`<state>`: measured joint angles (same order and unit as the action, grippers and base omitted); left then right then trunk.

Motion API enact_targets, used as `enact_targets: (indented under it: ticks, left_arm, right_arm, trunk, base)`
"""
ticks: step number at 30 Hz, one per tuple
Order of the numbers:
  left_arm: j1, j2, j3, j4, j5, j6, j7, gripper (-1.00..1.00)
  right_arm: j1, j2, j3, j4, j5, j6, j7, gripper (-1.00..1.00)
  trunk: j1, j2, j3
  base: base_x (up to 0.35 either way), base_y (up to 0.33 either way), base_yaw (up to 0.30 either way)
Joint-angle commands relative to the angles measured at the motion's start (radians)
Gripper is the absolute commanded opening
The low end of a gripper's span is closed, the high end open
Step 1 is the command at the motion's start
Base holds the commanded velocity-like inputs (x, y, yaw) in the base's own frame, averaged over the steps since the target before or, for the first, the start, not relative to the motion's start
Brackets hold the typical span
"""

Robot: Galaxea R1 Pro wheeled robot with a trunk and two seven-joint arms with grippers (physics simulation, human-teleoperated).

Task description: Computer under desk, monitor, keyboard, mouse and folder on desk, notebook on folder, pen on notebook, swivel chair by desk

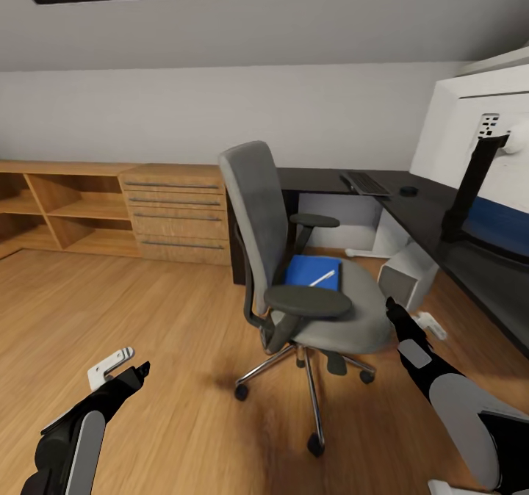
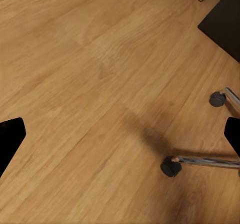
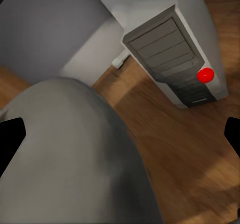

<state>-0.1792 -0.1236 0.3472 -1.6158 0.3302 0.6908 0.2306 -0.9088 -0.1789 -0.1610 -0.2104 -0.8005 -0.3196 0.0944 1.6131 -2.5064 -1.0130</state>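
- The left pincer (image 1: 121, 366) hangs low over the wooden floor (image 1: 147, 319), well to the left of the swivel chair (image 1: 294, 260); its fingers (image 2: 10, 139) stand apart with nothing between them.
- A light wooden dresser (image 1: 176, 212) stands against the wall, behind and left of the swivel chair.
- The swivel chair is the middle landmark: grey seat, chrome star base, black casters (image 2: 170, 167) on the floor.
- The folder (image 1: 312, 271) lies flat on the chair seat, with the pen (image 1: 322, 278) on top of it.
- The right pincer (image 1: 393, 311) hovers just beside the seat's right edge, near the folder but not touching it; its fingers are spread and hold nothing.
- The computer (image 3: 175, 54) stands on the floor right of the chair, under the counter (image 1: 426, 212).
- The keyboard (image 1: 365, 183) and the mouse (image 1: 408, 191) rest on the counter, behind and right of the chair.
- The monitor (image 1: 477, 135) stands on the counter, farthest right.
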Motion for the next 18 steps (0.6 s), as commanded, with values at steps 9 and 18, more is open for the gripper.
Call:
enact_targets:
  ticks: [9,18]
  left_arm:
    - [0.000,-0.002,0.001,-0.001,0.011,0.002,0.006,1.00]
    - [-0.001,-0.002,0.001,-0.001,0.011,0.003,0.006,1.00]
  right_arm:
    - [-0.001,-0.005,-0.003,0.003,-0.011,-0.003,0.010,1.00]
    - [-0.001,-0.013,-0.003,0.005,-0.011,-0.002,0.010,1.00]
  trunk:
    - [0.000,0.000,-0.001]
    - [0.000,0.000,-0.001]
  base:
    - [0.246,0.004,0.000]
    - [0.049,0.000,0.000]
